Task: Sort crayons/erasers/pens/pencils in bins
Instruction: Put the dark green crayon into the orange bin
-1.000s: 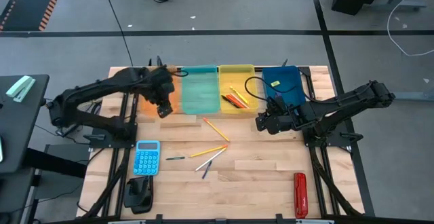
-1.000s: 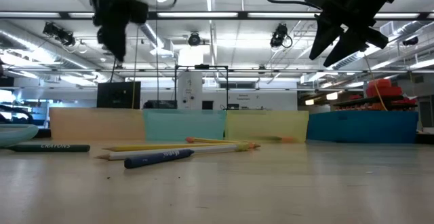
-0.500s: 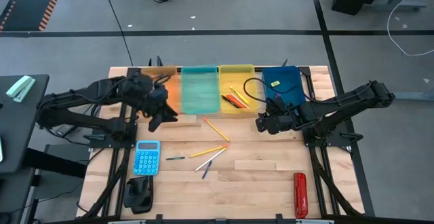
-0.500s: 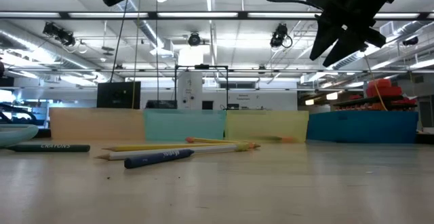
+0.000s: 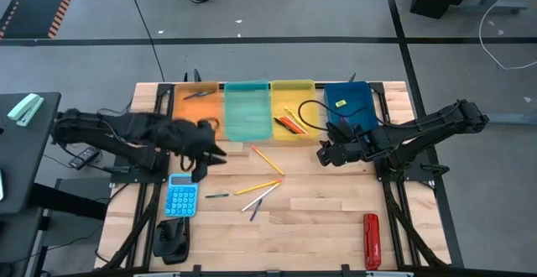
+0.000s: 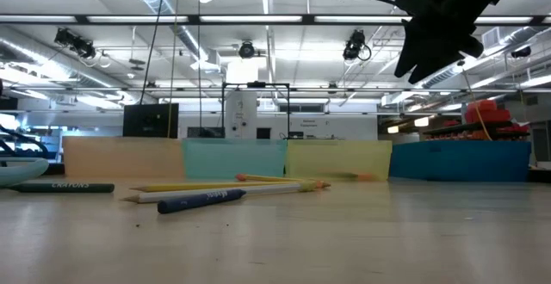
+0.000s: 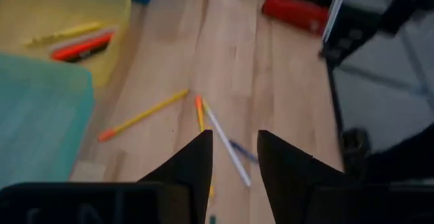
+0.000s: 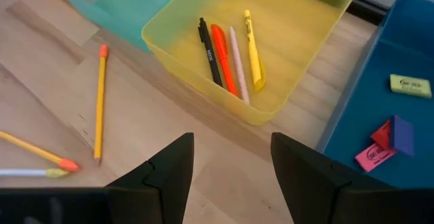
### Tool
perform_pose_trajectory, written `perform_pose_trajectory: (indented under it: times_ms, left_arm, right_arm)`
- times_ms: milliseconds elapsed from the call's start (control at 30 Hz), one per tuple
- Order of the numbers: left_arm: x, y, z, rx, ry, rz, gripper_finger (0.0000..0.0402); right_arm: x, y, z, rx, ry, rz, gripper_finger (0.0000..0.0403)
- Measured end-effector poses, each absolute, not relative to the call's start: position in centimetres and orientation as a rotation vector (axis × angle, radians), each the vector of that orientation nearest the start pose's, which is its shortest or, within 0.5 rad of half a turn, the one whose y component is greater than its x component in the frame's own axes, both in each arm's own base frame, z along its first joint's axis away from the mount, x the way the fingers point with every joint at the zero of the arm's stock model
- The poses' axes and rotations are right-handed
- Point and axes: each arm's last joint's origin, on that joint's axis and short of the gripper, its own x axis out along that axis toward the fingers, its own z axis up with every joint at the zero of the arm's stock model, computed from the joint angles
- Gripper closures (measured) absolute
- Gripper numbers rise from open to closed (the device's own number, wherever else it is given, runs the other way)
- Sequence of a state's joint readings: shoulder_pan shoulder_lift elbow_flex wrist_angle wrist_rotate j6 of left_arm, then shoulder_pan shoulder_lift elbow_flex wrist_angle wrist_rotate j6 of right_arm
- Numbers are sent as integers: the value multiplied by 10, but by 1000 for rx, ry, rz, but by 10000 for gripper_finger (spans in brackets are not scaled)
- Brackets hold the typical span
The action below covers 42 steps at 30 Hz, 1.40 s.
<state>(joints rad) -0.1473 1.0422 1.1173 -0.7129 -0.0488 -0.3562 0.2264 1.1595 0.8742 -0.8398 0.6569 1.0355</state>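
Above the table (image 5: 319, 218), left gripper (image 5: 210, 154): jaws parted, nothing between.
Right gripper (image 5: 324, 153): jaws spread, empty, before the yellow bin (image 5: 312, 109).

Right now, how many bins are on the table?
4, side by side in one row: orange bin on the left arm's side, then teal bin, yellow bin, and blue bin on the right arm's side. None looks hidden.

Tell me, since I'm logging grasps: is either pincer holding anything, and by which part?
Nothing is held. The left pincer hangs empty to the left of the loose pencils; the right pincer is open and empty by the yellow bin.
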Motion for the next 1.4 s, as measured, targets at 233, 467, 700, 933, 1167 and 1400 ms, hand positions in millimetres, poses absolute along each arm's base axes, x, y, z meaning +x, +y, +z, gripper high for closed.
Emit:
perform_pose_trajectory:
  times_ms: [233, 467, 700, 933, 1167, 1400]
  left_arm:
    - [222, -65, 306, -204, 993, 20, 272]
    - [249, -103, 254, -86, 1210, -9, 287]
    - [265, -114, 218, -56, 1338, 28, 304]
    - [265, -117, 201, -123, 1266, 9, 303]
    - [251, -110, 175, -167, 1334, 22, 301]
    - [246, -100, 163, -173, 1356, 51, 297]
  right_arm:
    - [204, 28, 252, 374, 730, -810, 198]
    - [204, 28, 252, 362, 735, -804, 198]
    - [204, 29, 252, 377, 749, -789, 198]
    - [204, 30, 251, 403, 778, -758, 198]
    - [204, 31, 251, 430, 777, -759, 198]
    - [204, 31, 251, 432, 776, -760, 198]
